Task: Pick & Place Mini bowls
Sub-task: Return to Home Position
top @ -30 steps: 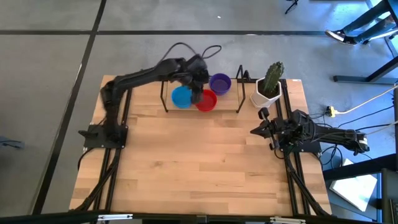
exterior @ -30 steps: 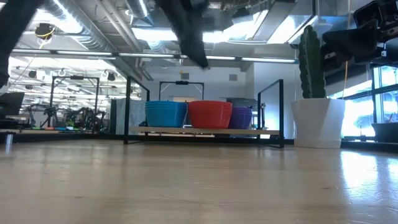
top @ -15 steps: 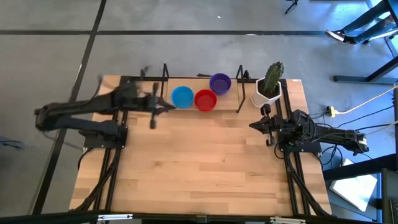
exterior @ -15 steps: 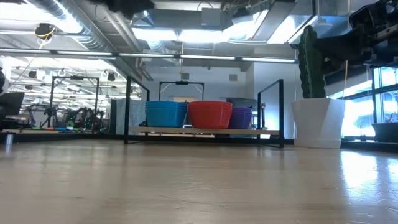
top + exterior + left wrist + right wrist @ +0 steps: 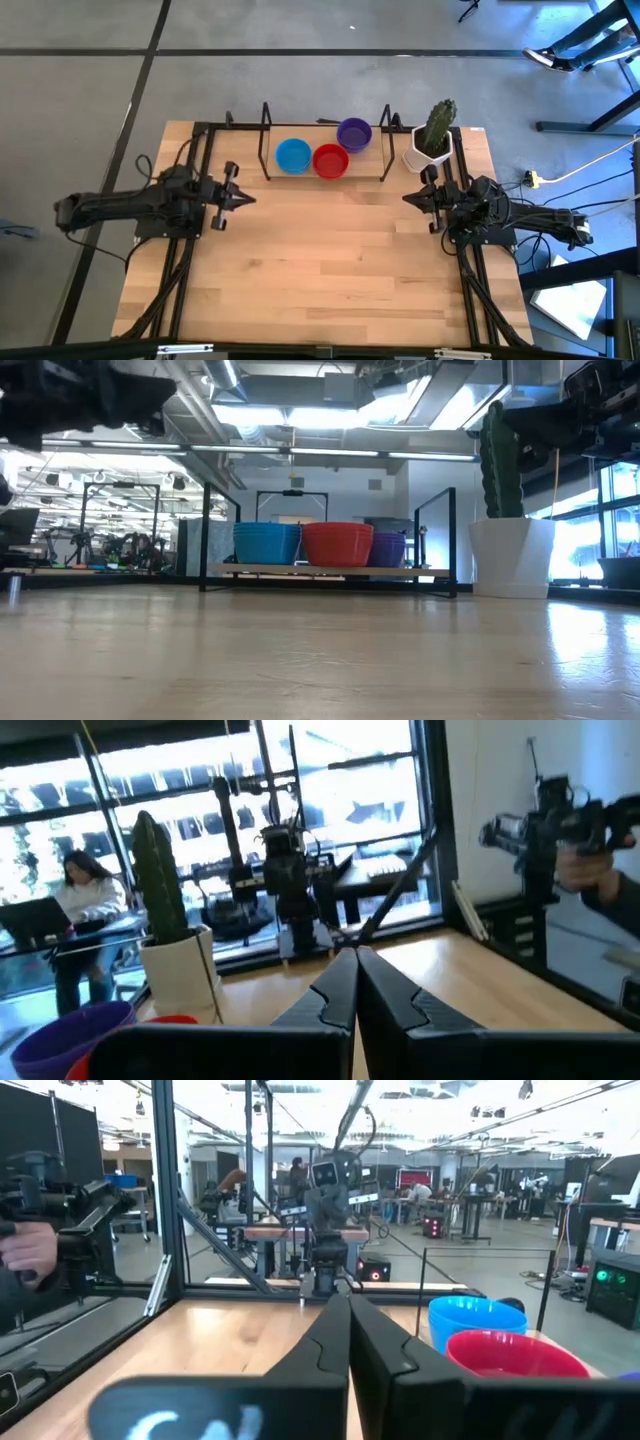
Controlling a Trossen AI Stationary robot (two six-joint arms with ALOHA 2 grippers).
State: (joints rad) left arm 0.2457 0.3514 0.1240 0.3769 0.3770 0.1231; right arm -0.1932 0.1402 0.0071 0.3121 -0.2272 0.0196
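The left hand (image 5: 242, 197) has swung from the bowls (image 5: 331, 161) at 12 o'clock back to 9, closed and empty. The right hand (image 5: 410, 197) waits at 3, closed; stacking looks finished.

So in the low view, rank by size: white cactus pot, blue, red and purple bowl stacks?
white cactus pot
red bowl stack and blue bowl stack, alike
purple bowl stack, partly hidden

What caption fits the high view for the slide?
Blue bowls, red bowls and purple bowls on the shelf; left gripper and right gripper parked at either side, jaws shut.
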